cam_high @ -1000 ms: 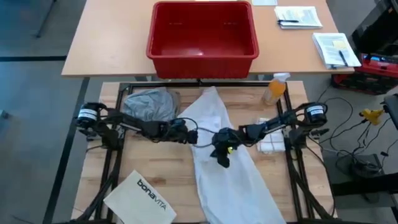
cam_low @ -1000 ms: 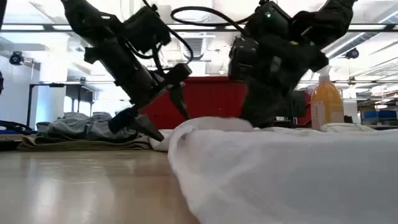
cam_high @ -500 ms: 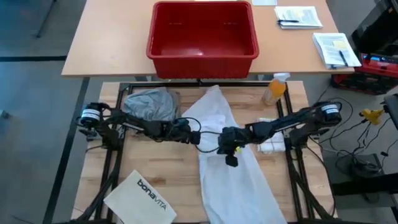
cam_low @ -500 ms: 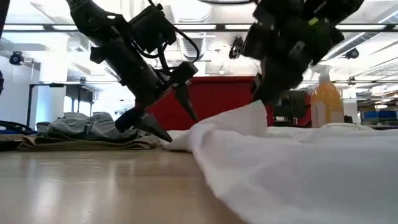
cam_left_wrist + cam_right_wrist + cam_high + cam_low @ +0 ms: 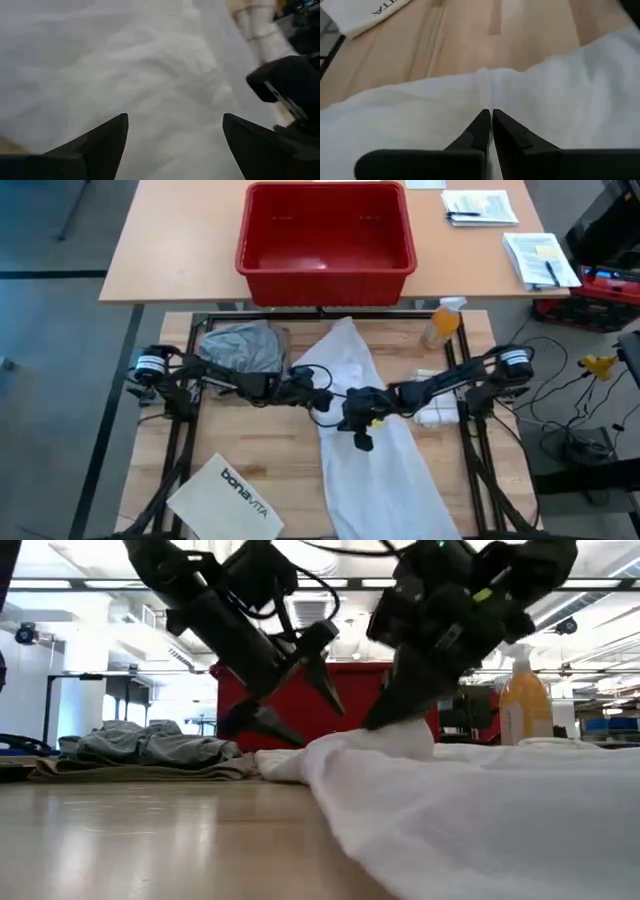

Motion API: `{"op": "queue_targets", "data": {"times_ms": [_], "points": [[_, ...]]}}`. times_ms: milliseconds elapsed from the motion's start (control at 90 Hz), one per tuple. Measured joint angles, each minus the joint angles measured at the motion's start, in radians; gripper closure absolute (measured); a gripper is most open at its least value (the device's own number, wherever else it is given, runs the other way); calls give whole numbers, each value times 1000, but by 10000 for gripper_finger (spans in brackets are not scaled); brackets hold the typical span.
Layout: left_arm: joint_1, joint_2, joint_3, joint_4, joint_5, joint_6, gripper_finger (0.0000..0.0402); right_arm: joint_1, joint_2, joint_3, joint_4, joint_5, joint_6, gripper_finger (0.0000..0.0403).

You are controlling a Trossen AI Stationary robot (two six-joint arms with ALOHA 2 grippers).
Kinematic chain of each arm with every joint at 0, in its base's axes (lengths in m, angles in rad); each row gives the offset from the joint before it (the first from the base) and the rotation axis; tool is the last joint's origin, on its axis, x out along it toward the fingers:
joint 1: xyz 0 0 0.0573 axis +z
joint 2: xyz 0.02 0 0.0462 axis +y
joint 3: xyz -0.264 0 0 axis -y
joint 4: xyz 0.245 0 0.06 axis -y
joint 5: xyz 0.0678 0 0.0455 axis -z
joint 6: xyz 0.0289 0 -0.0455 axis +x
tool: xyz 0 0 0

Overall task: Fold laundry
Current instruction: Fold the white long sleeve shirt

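My right hand (image 5: 357, 436) pinches the large white button-front shirt (image 5: 370, 455) by a raised fold at its left edge; my left hand (image 5: 318, 395), fingers apart, hovers over it.

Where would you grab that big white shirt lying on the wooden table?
Probably the large white shirt is best pinched from above at its raised left edge fold, where the right gripper is shut on cloth; elsewhere it lies flat. The open left gripper hovers nearby.

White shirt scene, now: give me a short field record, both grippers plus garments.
left gripper: open, above the white shirt
right gripper: shut, pinching a raised fold of the white shirt
grey T-shirt: bunched at table's back left, on the khaki-tan piece
white bag: front left, untouched
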Motion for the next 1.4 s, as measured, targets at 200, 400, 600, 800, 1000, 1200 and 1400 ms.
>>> {"op": "queue_targets", "data": {"times_ms": [200,400,600,800,1000,1200,1400], "points": [[27,78,4,6,112,-7,93,7,60,2,23,-23,25,402],[47,121,14,30,150,-7,93,48,67,0,12,-74,23,403],[71,120,13,37,163,5,93,51,65,2,-43,-206,37,403],[79,117,11,43,163,14,93,59,-7,3,64,-20,14,403],[79,116,10,54,195,12,93,69,44,25,194,259,-114,403],[81,107,8,20,225,47,93,61,115,57,193,279,-227,403],[100,93,7,-9,329,181,93,61,133,57,209,278,-323,403]]}}
